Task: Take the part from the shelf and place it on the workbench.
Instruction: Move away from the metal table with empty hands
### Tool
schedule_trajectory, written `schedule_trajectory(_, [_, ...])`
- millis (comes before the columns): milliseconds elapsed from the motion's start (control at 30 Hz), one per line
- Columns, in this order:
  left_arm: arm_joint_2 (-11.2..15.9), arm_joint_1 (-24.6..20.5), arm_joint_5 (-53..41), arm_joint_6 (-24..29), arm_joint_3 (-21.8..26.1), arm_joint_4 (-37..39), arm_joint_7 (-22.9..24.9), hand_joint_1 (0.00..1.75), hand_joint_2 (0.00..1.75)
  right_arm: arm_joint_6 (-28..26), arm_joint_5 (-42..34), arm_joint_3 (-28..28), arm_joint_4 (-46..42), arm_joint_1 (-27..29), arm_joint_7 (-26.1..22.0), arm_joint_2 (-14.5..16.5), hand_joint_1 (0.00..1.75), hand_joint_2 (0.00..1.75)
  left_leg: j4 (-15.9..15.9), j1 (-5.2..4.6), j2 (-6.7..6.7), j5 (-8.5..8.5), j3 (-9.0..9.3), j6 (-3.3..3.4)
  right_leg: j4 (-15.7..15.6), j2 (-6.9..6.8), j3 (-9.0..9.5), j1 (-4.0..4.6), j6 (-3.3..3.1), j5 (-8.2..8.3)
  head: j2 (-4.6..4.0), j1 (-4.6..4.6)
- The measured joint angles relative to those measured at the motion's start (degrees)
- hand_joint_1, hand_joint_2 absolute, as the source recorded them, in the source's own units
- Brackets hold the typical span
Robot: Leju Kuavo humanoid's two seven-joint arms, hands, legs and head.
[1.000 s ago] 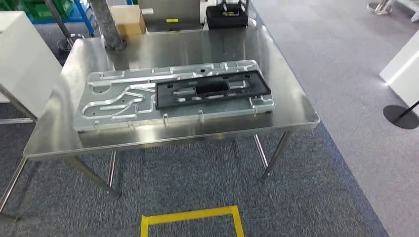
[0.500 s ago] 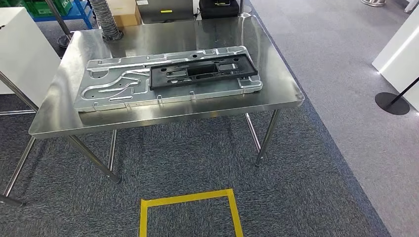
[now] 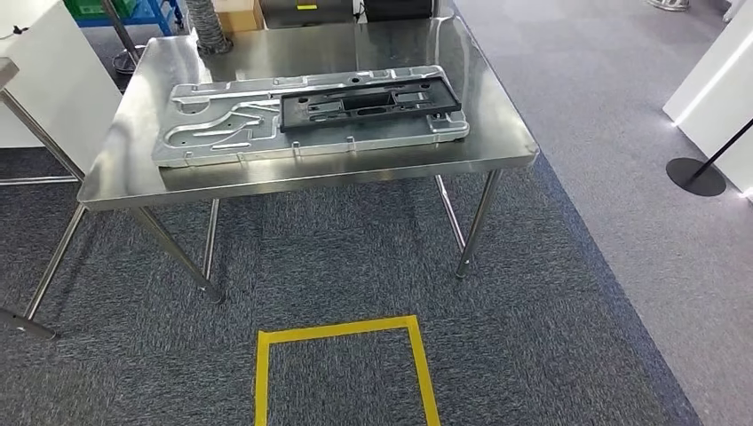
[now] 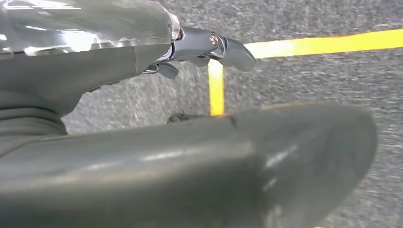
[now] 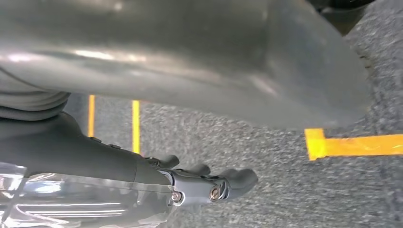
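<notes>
With my left hand and right hand hanging loosely spread and empty, well below the workbench, I risk leaving the black part unchecked on its metal plate.

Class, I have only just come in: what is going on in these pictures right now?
Nothing is being handled at this moment. The black part lies on a large metal plate on the steel workbench, so the placing looks done. The left hand and the right hand hang over the grey carpet with nothing in them, near the yellow tape square on the floor in front of the bench.
</notes>
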Motion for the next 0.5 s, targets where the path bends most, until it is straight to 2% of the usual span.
schedule_trajectory(33, [0.05, 0.01, -0.27, -0.05, -0.24, 0.0, 0.14, 0.0, 0.0, -0.07, -0.25, -0.26, 0.01, 0.02, -0.38, 0.03, 0.0, 0.0, -0.16, 0.15, 0.1, 0.88, -0.83, 0.41, 1.55, 0.16, -0.66, -0.08, 0.29, -2.13, 0.0, 0.0])
schedule_trajectory(67, [0.11, -0.02, -0.46, -0.09, -0.45, 0.0, 0.24, 0.0, 0.0, -0.11, -0.44, -0.5, 0.02, -0.01, -0.64, 0.05, 0.0, 0.0, -0.2, 0.2, 0.19, 1.7, -1.76, 0.69, 4.32, 0.32, -1.48, -0.28, 0.53, -5.28, 0.0, -0.01])
schedule_trajectory(100, [0.18, -0.01, -0.57, -0.1, -0.58, 0.0, 0.29, 0.0, 0.0, -0.14, -0.55, -0.68, 0.02, 0.01, -0.78, 0.07, 0.0, 0.0, -0.16, 0.17, 0.16, 2.46, -2.76, 0.88, 7.99, 0.38, -2.34, -0.39, 0.78, -8.52, 0.0, 0.0])
schedule_trajectory(133, [0.21, 0.02, -0.61, -0.1, -0.69, 0.0, 0.31, 0.0, 0.0, -0.16, -0.64, -0.81, 0.02, 0.02, -0.83, 0.08, 0.0, 0.0, -0.04, 0.12, 0.17, 3.17, -3.75, 0.89, 11.78, 0.4, -2.99, -0.51, 1.0, -10.69, 0.0, -0.01])
schedule_trajectory(167, [0.24, 0.03, -0.64, -0.1, -0.79, 0.0, 0.32, 0.0, 0.0, -0.17, -0.72, -0.92, 0.02, 0.04, -0.84, 0.08, 0.0, 0.0, 0.15, 0.08, 0.2, 3.84, -4.73, 0.83, 14.72, 0.42, -3.2, -0.58, 1.16, -11.34, 0.0, -0.01])
schedule_trajectory(200, [0.26, 0.02, -0.65, -0.11, -0.87, 0.0, 0.32, 0.0, 0.0, -0.19, -0.77, -1.01, 0.02, 0.04, -0.86, 0.08, 0.0, 0.0, 0.45, 0.07, 0.23, 4.45, -5.74, 0.71, 16.04, 0.42, -2.65, -0.64, 1.26, -10.59, 0.0, -0.01])
schedule_trajectory(233, [0.27, 0.0, -0.65, -0.13, -0.96, 0.0, 0.25, 0.0, 0.0, -0.16, -0.82, -1.09, 0.02, 0.03, -0.92, 0.08, 0.0, 0.0, 0.82, 0.07, 0.25, 5.0, -6.78, 0.56, 15.18, 0.42, -1.02, -0.68, 1.27, -8.9, 0.0, -0.01])
schedule_trajectory(267, [0.28, -0.02, -0.65, -0.18, -1.06, 0.0, 0.09, 0.0, 0.0, -0.05, -0.84, -1.17, 0.02, 0.0, -1.0, 0.08, 0.0, 0.0, 1.26, 0.08, 0.26, 5.49, -7.76, 0.4, 12.25, 0.42, 1.67, -0.71, 1.19, -7.3, 0.0, -0.01])
schedule_trajectory(300, [0.29, -0.04, -0.62, -0.28, -1.17, 0.0, -0.22, 0.0, 0.0, 0.17, -0.84, -1.22, 0.02, -0.06, -1.07, 0.07, 0.0, 0.0, 1.75, 0.03, 0.25, 5.92, -8.65, 0.19, 7.8, 0.44, 5.18, -0.66, 1.02, -6.71, 0.0, -0.01])
schedule_trajectory(333, [0.29, -0.07, -0.56, -0.41, -1.29, 0.0, -0.64, 0.0, 0.0, 0.44, -0.79, -1.26, 0.02, -0.13, -1.14, 0.07, 0.0, 0.0, 2.18, -0.04, 0.22, 6.33, -9.36, -0.06, 3.08, 0.46, 8.45, -0.56, 0.73, -7.03, 0.0, -0.01])
schedule_trajectory(367, [0.31, -0.1, -0.47, -0.53, -1.39, 0.0, -1.1, 0.0, 0.0, 0.7, -0.59, -1.28, 0.03, -0.19, -1.12, 0.06, 0.0, 0.0, 2.45, -0.08, 0.21, 6.78, -9.8, -0.36, -0.45, 0.49, 10.71, -0.4, 0.39, -7.74, 0.0, -0.01])
schedule_trajectory(400, [0.33, -0.14, -0.33, -0.62, -1.44, 0.0, -1.57, 0.0, 0.0, 0.89, -0.2, -1.28, 0.04, -0.23, -1.01, 0.06, 0.0, 0.0, 2.54, -0.07, 0.21, 7.28, -10.06, -0.7, -2.49, 0.5, 11.82, -0.2, 0.01, -8.39, 0.0, -0.01])
schedule_trajectory(467, [0.47, -0.14, 0.05, -0.71, -1.46, 0.0, -2.32, 0.0, 0.0, 1.07, 1.09, -1.14, 0.08, -0.24, -0.67, 0.06, 0.0, 0.0, 2.46, 0.11, 0.17, 8.09, -10.38, -1.44, -3.1, 0.38, 11.32, -0.11, -0.89, -7.77, 0.0, 0.0])
schedule_trajectory(500, [0.57, -0.1, 0.31, -0.75, -1.46, 0.0, -2.58, 0.0, 0.0, 1.15, 1.87, -0.96, 0.11, -0.3, -0.54, 0.07, 0.0, 0.0, 2.95, 0.2, 0.08, 7.37, -10.77, -1.77, -3.15, 0.26, 10.76, -0.17, -1.44, -7.13, 0.0, -0.01])
